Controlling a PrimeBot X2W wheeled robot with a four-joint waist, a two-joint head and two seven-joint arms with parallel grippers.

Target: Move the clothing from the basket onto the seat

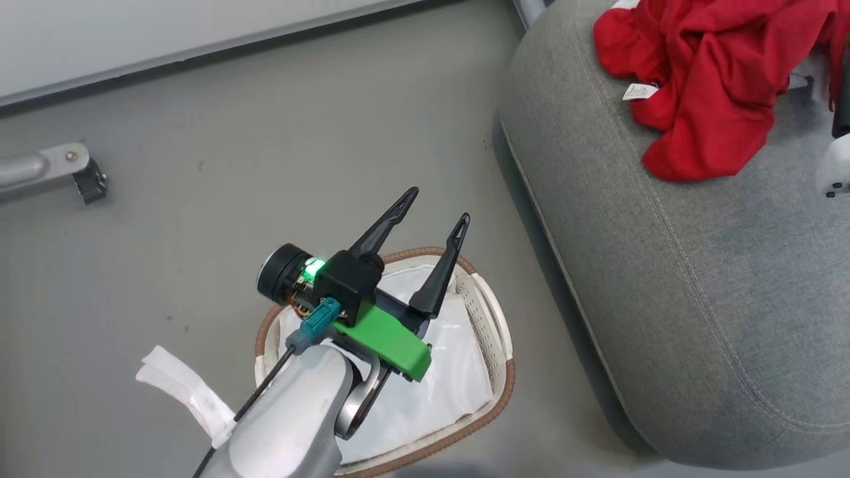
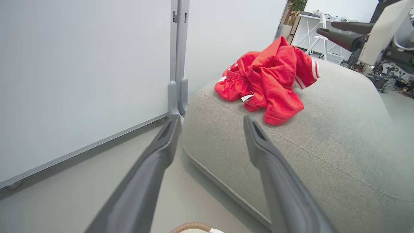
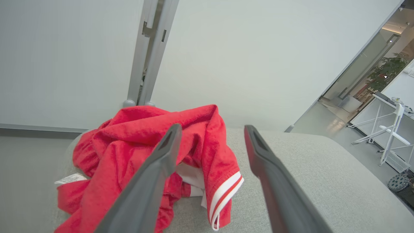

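Observation:
The clothing (image 1: 704, 79), a heap of bright red garments with white stripes and a small white tag, lies on the grey seat (image 1: 664, 265). The basket (image 1: 508, 378) stands on the floor left of the seat, with its white liner showing inside. Above it my left gripper (image 1: 439, 206) is open and empty, fingers pointing towards the seat. In the left wrist view my right gripper (image 2: 326, 27) hovers open beyond the clothing (image 2: 271, 81). In the right wrist view its fingers (image 3: 212, 128) spread just above the clothing (image 3: 129, 152), holding nothing.
A white wall panel (image 1: 133, 40) runs along the far floor edge, with a grey post (image 2: 179, 55) beside the seat. A metal leg with a caster (image 1: 73, 169) sits at the left. A white tag hangs on my left arm's cable.

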